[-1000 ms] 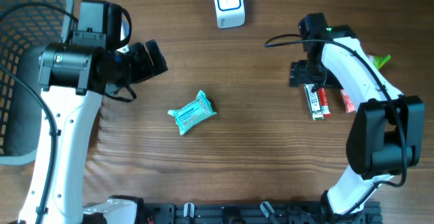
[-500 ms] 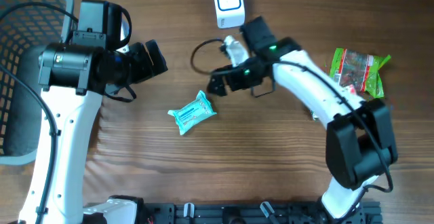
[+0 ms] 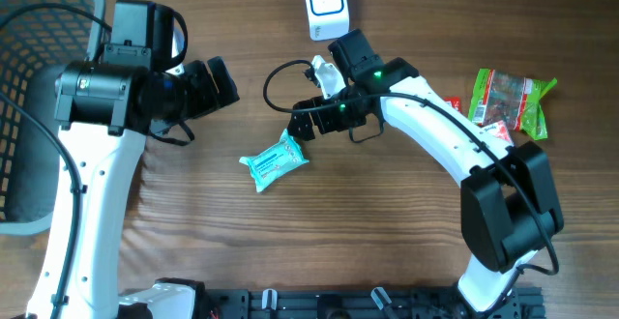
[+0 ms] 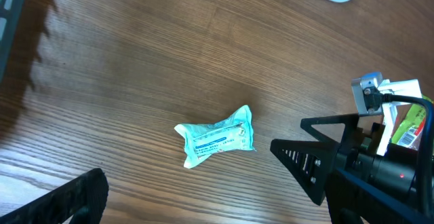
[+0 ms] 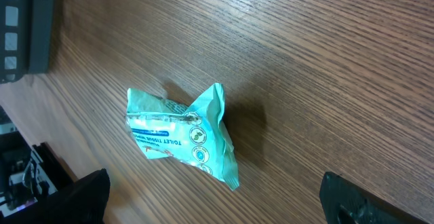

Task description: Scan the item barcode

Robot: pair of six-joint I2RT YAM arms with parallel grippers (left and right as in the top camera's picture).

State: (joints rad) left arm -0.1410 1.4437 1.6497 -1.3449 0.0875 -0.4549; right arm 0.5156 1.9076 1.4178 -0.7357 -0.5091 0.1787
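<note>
Two grippers: both empty, fingers spread wide apart
Packet (image 3: 275, 160): teal, crumpled, lying in the middle of the table (image 3: 387, 242)
Left gripper (image 3: 224, 84): well left of the packet, near the basket (image 3: 19, 106)
Right gripper (image 3: 302, 124): tips just beside the packet's right end
Scanner (image 3: 326, 6): white, at the far edge, apart from the packet
Snack bag (image 3: 510, 101): green, far right

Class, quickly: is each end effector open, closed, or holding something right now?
Left end effector: open, holding nothing.
Right end effector: open, holding nothing, near the teal packet.
</note>
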